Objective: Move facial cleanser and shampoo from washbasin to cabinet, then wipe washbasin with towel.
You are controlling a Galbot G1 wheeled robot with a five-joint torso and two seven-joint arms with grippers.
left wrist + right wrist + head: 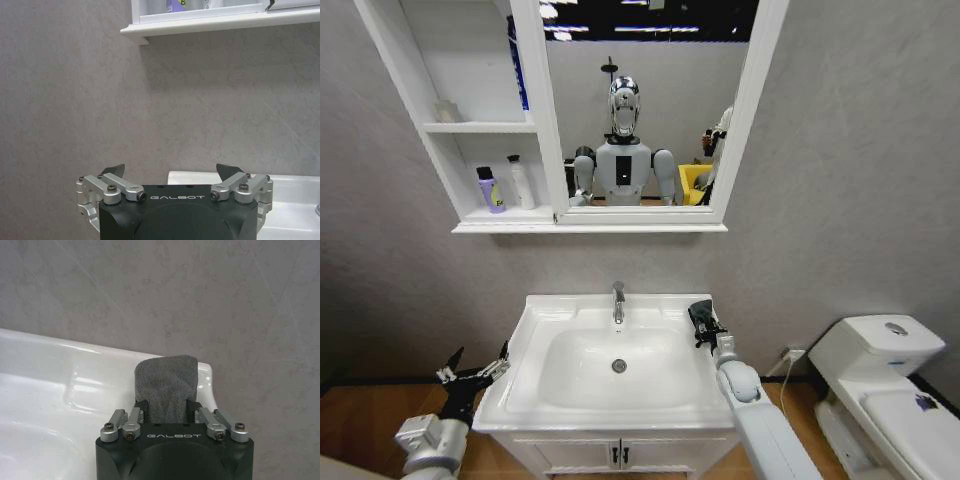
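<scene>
The white washbasin [545, 330] with its chrome tap [618, 300] sits below the cabinet [470, 128] and mirror. A black-capped purple bottle [491, 190] and a white bottle [521, 183] stand on the cabinet's lower shelf. My right gripper [701, 318] is over the basin's back right corner, shut on the dark grey towel [166, 385], which sticks out between its fingers above the washbasin rim [75, 347]. My left gripper [475, 366] hangs open and empty just off the basin's left edge; in the left wrist view its fingers [115, 170] are spread wide before the wall.
A white toilet [880, 370] stands to the right. The low vanity doors [615, 455] are under the basin. Grey wall [75, 100] lies behind, and the cabinet's bottom ledge [220, 22] overhangs above the left gripper.
</scene>
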